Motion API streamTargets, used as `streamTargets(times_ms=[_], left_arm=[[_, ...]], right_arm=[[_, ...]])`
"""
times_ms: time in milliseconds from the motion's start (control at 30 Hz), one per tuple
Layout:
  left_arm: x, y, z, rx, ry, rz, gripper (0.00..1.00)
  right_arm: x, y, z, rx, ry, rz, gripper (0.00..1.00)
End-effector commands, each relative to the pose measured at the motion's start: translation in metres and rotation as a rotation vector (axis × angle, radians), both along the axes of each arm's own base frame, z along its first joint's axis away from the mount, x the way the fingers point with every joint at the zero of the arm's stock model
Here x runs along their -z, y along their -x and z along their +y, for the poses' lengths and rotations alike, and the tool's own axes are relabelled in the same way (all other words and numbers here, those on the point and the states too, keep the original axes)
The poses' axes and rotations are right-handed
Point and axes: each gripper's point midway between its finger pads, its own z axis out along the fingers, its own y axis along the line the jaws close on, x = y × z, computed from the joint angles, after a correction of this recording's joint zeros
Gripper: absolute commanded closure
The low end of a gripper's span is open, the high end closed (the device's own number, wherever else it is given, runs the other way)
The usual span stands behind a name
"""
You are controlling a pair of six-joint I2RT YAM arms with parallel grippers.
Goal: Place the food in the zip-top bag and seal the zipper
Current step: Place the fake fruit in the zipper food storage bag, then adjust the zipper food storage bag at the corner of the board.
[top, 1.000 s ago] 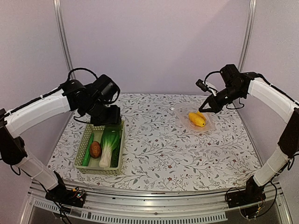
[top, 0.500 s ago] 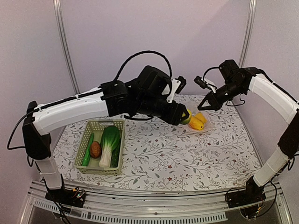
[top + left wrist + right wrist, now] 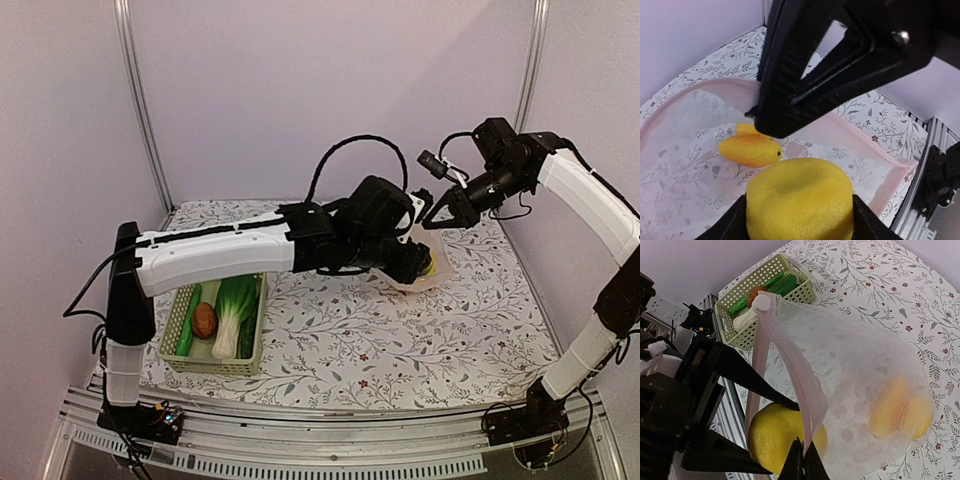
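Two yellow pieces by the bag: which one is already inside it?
The elongated orange-yellow piece, lying inside the zip-top bag. The round lemon is held in the left gripper at the bag's mouth.

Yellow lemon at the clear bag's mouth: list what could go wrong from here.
1. The left pincer holds the round yellow lemon close to the right pincer; advancing could knock them together.
2. The right pincer holds up the clear crinkly plastic bag by one thin pinch on its pale pink zipper strip; a nudge from the lemon might pull it free, letting the mouth collapse.
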Motion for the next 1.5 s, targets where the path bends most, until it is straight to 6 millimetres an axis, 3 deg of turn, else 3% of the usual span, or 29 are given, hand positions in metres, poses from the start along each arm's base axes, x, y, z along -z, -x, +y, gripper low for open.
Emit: streamTargets(times_ms=[0, 167, 367, 500, 667, 733, 800, 900, 933, 1100, 1167, 1333, 1467], left_arm=[[-0.008, -0.041, 0.018, -0.176, -0.045, -0.081, 0.55], [-0.016, -0.070, 0.039, -0.379, -0.075, -0.186, 0.25], [-0.032, -0.062, 0.030, -0.341, -0.048, -0.215, 0.18], [-0.052, -0.045, 0.021, -0.279, -0.005, -0.247, 0.18], [-0.088, 0.001, 0.009, -0.119, 0.081, -0.301, 0.18], [-0.100, 0.021, 0.011, -0.064, 0.129, -0.306, 0.18], [-0.110, 0.033, 0.022, -0.045, 0.177, -0.303, 0.19], [-0.119, 0.034, 0.053, -0.114, 0.229, -0.284, 0.21], [-0.111, 0.031, 0.066, -0.150, 0.216, -0.271, 0.21], [-0.077, 0.003, 0.141, -0.402, 0.132, -0.169, 0.23], [-0.054, -0.008, 0.180, -0.529, 0.088, -0.093, 0.24], [-0.004, -0.012, 0.272, -0.738, 0.018, 0.065, 0.25], [0.029, -0.003, 0.327, -0.849, 0.003, 0.178, 0.26]], right_arm=[[-0.002, 0.003, 0.003, -0.012, -0.006, 0.029, 1.00], [0.001, 0.000, 0.004, -0.006, -0.006, 0.036, 1.00], [0.003, -0.006, 0.003, 0.015, 0.012, 0.027, 1.00], [0.007, -0.010, 0.004, 0.019, 0.016, 0.032, 1.00], [0.016, -0.026, -0.003, 0.071, 0.066, 0.011, 1.00], [0.012, -0.037, -0.012, 0.112, 0.085, -0.008, 1.00], [-0.005, -0.048, -0.022, 0.144, 0.079, -0.050, 1.00], [-0.027, -0.065, -0.034, 0.195, 0.091, -0.167, 1.00], [-0.025, -0.071, -0.037, 0.217, 0.110, -0.190, 1.00], [0.026, -0.091, -0.056, 0.289, 0.249, -0.123, 1.00], [0.026, -0.107, -0.071, 0.343, 0.268, -0.146, 1.00], [-0.017, -0.156, -0.143, 0.610, 0.284, -0.257, 1.00], [-0.024, -0.187, -0.203, 0.777, 0.357, -0.297, 1.00]])
